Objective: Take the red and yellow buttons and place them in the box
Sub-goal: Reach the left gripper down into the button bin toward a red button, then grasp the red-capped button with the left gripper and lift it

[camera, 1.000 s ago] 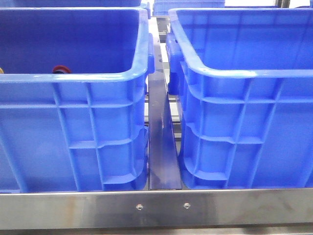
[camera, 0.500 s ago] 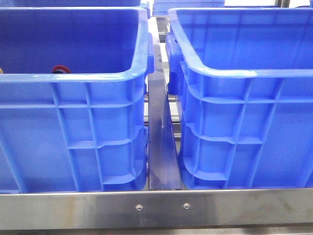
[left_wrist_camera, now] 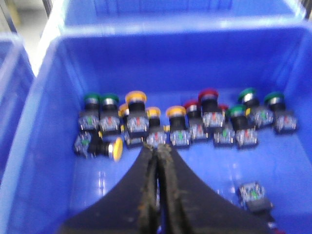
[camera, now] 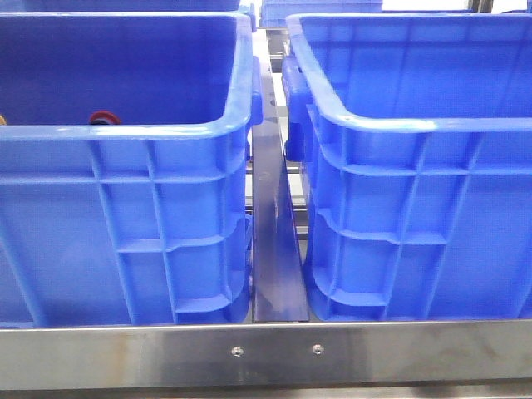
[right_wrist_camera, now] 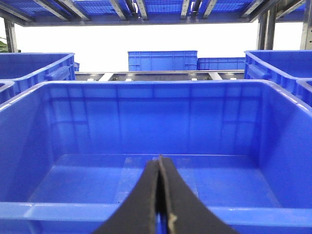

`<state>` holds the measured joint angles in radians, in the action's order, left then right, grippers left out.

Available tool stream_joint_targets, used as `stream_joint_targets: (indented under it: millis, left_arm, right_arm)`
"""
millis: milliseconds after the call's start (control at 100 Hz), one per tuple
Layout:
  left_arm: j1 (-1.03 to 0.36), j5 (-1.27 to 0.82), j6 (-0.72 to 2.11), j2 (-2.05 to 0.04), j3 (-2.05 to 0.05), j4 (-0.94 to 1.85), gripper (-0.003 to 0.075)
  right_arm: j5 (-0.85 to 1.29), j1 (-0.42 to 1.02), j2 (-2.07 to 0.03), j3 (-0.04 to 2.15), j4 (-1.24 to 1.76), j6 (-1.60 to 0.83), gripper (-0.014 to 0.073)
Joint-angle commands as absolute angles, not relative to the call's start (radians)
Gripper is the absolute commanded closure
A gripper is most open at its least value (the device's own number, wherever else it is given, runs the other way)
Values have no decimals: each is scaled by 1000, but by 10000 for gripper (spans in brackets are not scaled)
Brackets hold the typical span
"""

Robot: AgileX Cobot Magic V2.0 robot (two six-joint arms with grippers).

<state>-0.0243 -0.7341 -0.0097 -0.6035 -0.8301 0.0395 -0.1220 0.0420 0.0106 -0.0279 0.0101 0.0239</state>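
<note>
Above crowded buttons (left_wrist_camera: 175,122), left hand (left_wrist_camera: 157,148) closed, empty; right hand (right_wrist_camera: 159,161) likewise over bare box (right_wrist_camera: 146,214).

The front view is evenly and brightly lit, with a white glare streak seen along the thick rim of the large bright-blue plastic crate (camera: 416,125) at right. The left wrist view is blurred throughout. In the right wrist view the background at upper centre is blown out to white.

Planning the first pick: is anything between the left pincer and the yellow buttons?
Nothing visible. The left pincer, jaws shut, hangs above the yellow buttons, which stand in a row among red buttons and green ones.
</note>
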Motion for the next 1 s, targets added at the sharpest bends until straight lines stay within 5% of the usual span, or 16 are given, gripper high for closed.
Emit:
stream_joint_targets:
  millis: [0,420,540,710,990]
  left_arm:
    - [-27,-727,-14,-699,-921,51,739]
    - [-27,-730,0,-924,-983,70,722]
    - [-27,-732,19,-938,-983,78,557]
    - [-27,-723,17,-938,-983,88,161]
    - [-61,-668,72,-983,-1007,234,164]
  right_arm:
    - [-198,44,31,-8,0,21,681]
    - [-198,44,31,-8,0,21,681]
    - [-198,44,31,-8,0,21,681]
    - [-198,44,31,-8,0,21,681]
    - [-198,44,31,-8,0,21,681]
